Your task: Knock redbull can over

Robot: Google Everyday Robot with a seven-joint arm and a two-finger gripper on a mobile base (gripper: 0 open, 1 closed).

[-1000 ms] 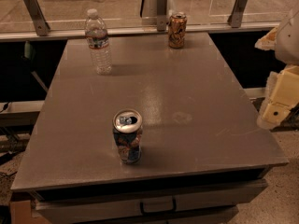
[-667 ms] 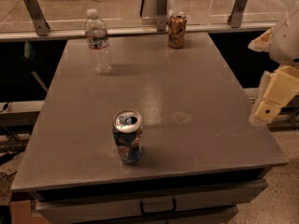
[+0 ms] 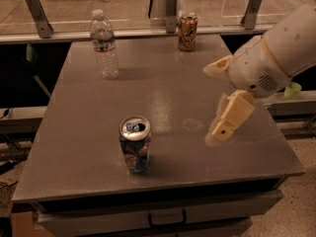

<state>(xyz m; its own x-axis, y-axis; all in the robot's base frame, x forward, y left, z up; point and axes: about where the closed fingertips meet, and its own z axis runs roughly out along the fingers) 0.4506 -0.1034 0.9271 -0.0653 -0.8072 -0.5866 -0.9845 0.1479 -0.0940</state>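
Note:
The redbull can (image 3: 135,144) stands upright near the front of the grey table (image 3: 89,127). It is small and dented, blue and silver, with an opened silver top. My gripper (image 3: 211,105) hangs over the right part of the table, to the right of the can and well apart from it. Its two cream fingers are spread, one pointing left (image 3: 216,68) and one pointing down-left (image 3: 229,117). It holds nothing.
A clear plastic water bottle (image 3: 104,44) stands at the back left of the table. An orange-brown can (image 3: 187,31) stands at the back edge. A railing with metal posts (image 3: 37,6) runs behind the table. A drawer front (image 3: 163,214) sits under the table's front edge.
My arm has come in from the right edge over the table, leftward and nearer the redbull can. The can, the bottle and the orange-brown can stand as before.

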